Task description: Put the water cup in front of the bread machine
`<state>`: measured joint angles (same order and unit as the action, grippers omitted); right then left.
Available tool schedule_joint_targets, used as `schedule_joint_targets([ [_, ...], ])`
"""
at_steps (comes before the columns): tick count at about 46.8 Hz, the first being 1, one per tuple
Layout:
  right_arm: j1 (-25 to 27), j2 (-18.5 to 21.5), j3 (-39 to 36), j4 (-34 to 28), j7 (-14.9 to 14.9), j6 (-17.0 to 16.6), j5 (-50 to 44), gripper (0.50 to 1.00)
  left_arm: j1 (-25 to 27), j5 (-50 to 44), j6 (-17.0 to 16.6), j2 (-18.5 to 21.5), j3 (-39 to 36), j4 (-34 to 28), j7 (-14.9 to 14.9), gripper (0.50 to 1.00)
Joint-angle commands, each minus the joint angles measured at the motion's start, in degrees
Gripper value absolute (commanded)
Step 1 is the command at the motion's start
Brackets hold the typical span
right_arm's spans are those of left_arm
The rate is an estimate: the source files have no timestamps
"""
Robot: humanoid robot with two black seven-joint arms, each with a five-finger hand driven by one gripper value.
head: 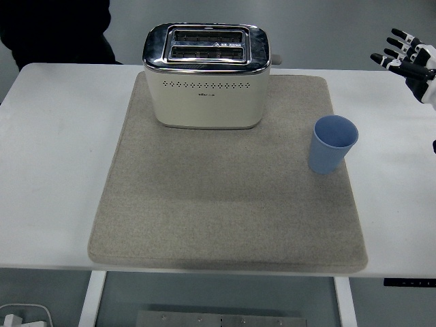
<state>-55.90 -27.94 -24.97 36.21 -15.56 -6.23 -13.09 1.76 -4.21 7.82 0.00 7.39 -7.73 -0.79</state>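
Observation:
A blue water cup point(332, 144) stands upright on the right side of a grey mat point(225, 204). The cream and chrome bread machine point(206, 75) sits at the back middle of the mat, its two slots facing up. The cup is to the right of the machine and nearer to me. My right hand point(403, 58) hovers at the picture's right edge, above and to the right of the cup, fingers spread and holding nothing. It is well apart from the cup. My left arm does not show.
The white table point(48, 170) extends past the mat on both sides. A person in dark clothing point(54, 27) stands at the back left. The table's near edge runs along the bottom, with a white power strip point(24, 317) on the floor below.

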Motion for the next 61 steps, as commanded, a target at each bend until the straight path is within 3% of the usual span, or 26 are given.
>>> schedule_joint_targets([
  [1,0.0,0.1,0.0,0.0,0.0,0.1,0.0,0.942,0.1,0.2,-0.2,0.0,-0.1,0.0,-0.2,1.0],
  [36,0.5,-0.2,0.2,-0.1,-0.1,-1.3,0.0,0.944,-0.6,0.3,-0.3,0.0,0.2,0.1,0.1,0.999],
  [52,3.4,-2.1,0.1,0.2,-0.4,-5.5,0.0,0.942,-0.6,0.3,-0.3,0.0,0.2,0.1,0.1,1.0],
  [61,3.7,-3.9,0.4,1.3,-2.8,-8.3,-0.5,0.944,-0.6,0.3,-0.3,0.0,0.2,0.1,0.1,0.999],
])
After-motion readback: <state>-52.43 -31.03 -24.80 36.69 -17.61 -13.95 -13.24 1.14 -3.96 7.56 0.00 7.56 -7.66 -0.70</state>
